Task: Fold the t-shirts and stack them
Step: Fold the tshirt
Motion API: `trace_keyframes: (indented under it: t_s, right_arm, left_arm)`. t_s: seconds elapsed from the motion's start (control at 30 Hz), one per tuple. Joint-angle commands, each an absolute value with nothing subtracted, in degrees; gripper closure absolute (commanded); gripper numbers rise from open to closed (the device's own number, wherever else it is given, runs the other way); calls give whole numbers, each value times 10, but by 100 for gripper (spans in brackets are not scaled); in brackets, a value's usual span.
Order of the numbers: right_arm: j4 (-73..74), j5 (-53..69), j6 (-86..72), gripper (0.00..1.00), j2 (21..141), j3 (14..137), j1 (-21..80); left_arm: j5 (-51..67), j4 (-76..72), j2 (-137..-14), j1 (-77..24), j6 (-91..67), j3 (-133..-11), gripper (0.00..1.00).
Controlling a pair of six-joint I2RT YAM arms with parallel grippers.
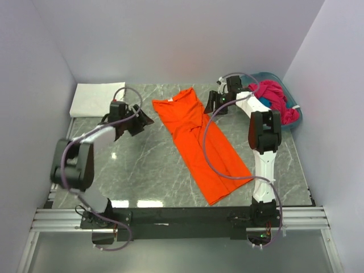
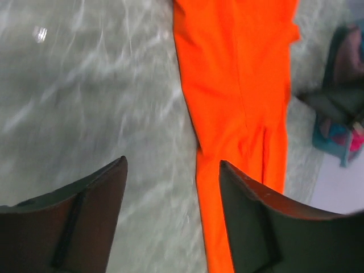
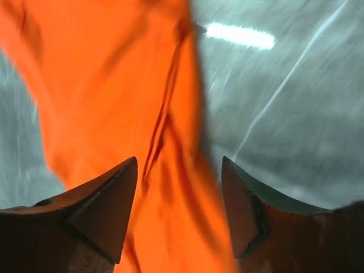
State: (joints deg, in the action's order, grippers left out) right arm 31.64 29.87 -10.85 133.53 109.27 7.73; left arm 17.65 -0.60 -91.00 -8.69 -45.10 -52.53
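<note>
The bright orange t-shirt lies folded lengthwise into a long strip running from the far middle to the near right of the marble table. It also shows in the left wrist view and in the right wrist view. My left gripper is open and empty, above bare table left of the shirt's far end. My right gripper is open and empty, at the shirt's far right edge, with cloth between its jaws in the wrist view. A folded white t-shirt lies at the far left. Magenta cloth fills the basket.
A teal plastic basket stands at the far right corner, with magenta and blue cloth in it. White walls enclose the table on three sides. The marble table shows bare between the white shirt and the orange one.
</note>
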Motion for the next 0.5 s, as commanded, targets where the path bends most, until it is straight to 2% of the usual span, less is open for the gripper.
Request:
trace_keyframes:
  t_s: [0.0, 0.07, 0.23, 0.43, 0.47]
  right_arm:
    - [345, 335, 17, 30, 1215, 1049, 83]
    - [342, 349, 68, 27, 1135, 976, 82]
    - [290, 361, 127, 22, 930, 824, 81]
    - [289, 388, 123, 22, 825, 735, 76]
    - [293, 397, 121, 22, 819, 723, 75]
  left_arm:
    - [164, -47, -997, -103, -518, -609, 31]
    - [155, -30, -1073, -114, -526, -675, 36]
    - [107, 59, -1201, -131, -517, -818, 39]
    - [95, 114, -1293, -132, -498, -922, 56]
    - [93, 133, -1300, -132, -495, -934, 64]
